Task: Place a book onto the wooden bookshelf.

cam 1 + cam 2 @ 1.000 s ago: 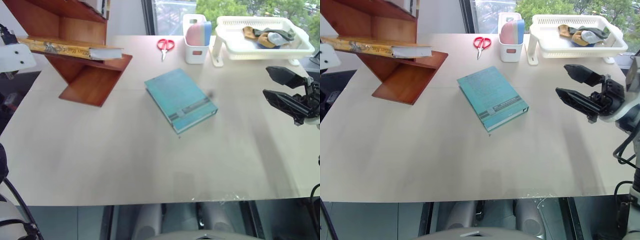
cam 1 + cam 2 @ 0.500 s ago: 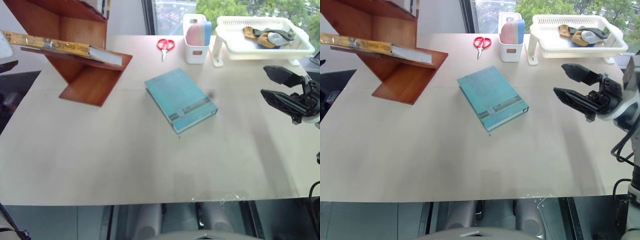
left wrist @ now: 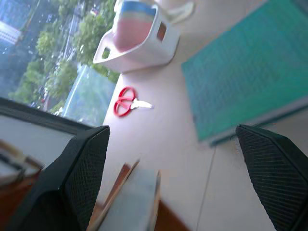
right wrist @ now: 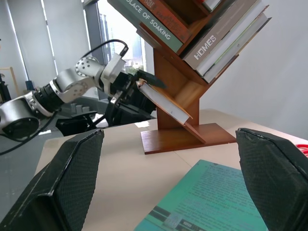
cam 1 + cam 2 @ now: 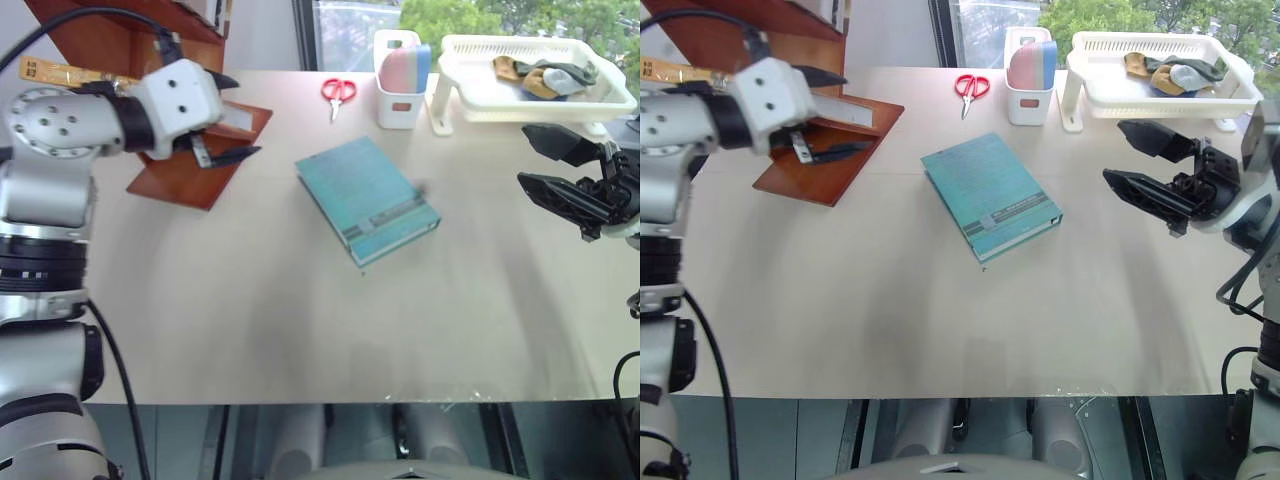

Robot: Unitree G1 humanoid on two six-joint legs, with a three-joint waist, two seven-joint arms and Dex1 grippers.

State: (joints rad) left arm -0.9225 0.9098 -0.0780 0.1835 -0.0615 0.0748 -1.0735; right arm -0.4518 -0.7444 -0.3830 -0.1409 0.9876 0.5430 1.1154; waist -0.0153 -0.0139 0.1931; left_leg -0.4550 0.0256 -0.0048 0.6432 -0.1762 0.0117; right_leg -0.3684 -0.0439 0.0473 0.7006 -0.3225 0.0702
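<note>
Yellow-orange book (image 4: 163, 102) lying on a slanted board of the wooden bookshelf (image 4: 185, 132), "HOMES" readable on a spine above. Left tool (image 5: 228, 118) wide, empty, just beside it. Teal book (image 5: 366, 199) mid-surface; scissors (image 5: 338, 92), white holder (image 5: 402, 90), white basket (image 5: 520, 97) of small items behind. Right tool (image 5: 1140, 165) spread wide, empty.

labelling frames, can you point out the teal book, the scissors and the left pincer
teal book (image 5: 366, 198): left eye view, middle of its cover
scissors (image 5: 338, 91): left eye view, red handles
left pincer (image 5: 233, 118): left eye view, midway between its two black fingertips, by the bookshelf (image 5: 185, 178)
</note>
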